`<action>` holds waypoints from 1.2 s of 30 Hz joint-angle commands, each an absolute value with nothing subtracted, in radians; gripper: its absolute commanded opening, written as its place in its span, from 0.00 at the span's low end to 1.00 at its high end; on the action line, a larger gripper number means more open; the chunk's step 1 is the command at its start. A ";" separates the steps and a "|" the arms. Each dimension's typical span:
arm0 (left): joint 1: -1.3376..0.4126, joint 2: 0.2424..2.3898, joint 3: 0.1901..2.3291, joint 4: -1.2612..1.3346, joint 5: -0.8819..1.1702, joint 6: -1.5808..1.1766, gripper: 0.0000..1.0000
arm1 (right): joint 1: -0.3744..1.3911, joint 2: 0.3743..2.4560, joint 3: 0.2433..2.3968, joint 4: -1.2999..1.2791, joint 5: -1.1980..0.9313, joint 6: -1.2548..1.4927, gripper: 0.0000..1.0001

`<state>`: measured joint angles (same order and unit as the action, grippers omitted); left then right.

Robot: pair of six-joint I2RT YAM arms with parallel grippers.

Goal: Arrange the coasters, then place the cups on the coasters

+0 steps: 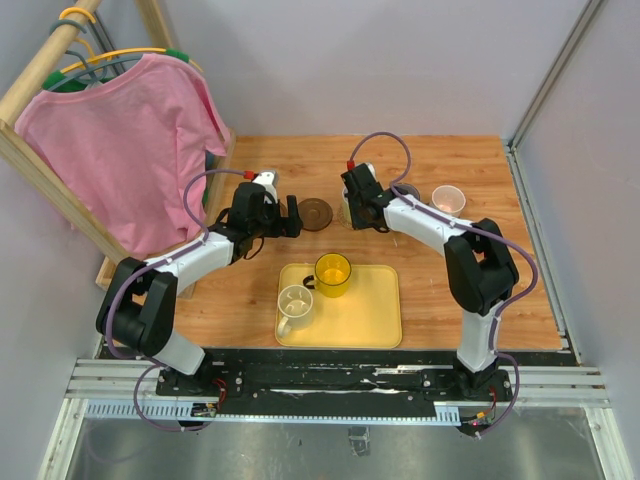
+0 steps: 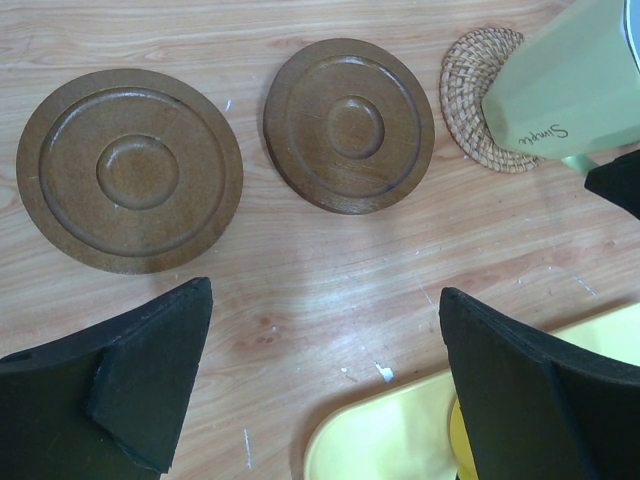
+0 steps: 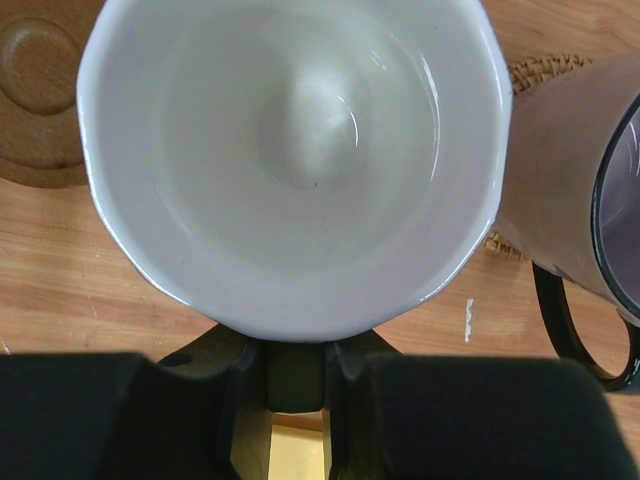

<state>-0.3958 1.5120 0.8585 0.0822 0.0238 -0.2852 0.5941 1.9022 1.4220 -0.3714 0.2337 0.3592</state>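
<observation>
My right gripper (image 3: 295, 372) is shut on the handle of the white cup (image 3: 295, 165). In the left wrist view that cup (image 2: 570, 85) is over the right part of a tan woven coaster (image 2: 478, 95); I cannot tell whether it touches. Two dark brown coasters (image 2: 130, 170) (image 2: 348, 125) lie side by side on the wood to its left. My left gripper (image 2: 325, 340) hangs open and empty just near of them. A grey-purple cup (image 3: 570, 190) stands on another woven coaster (image 3: 540, 68). The pale pink cup (image 1: 448, 198) stands further right.
A yellow tray (image 1: 375, 310) lies between the arm bases and holds a translucent yellow cup (image 1: 332, 273) and a beige cup (image 1: 295, 305). A pink shirt (image 1: 120, 140) hangs on a wooden rack at the back left. Grey walls close in the table.
</observation>
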 commanded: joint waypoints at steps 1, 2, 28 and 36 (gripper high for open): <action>-0.392 1.522 0.874 0.112 0.034 -0.282 1.00 | 0.581 1.927 1.454 -0.329 0.262 0.360 0.01; -0.392 1.524 0.874 0.112 0.034 -0.282 1.00 | 0.580 1.931 1.454 -0.329 0.263 0.360 0.01; -0.392 1.485 0.862 0.109 0.078 -0.276 1.00 | 0.595 1.784 1.422 -0.371 0.254 0.373 0.67; -0.424 1.395 0.815 0.103 0.212 -0.226 1.00 | 0.613 1.603 1.337 -0.372 0.269 0.376 0.70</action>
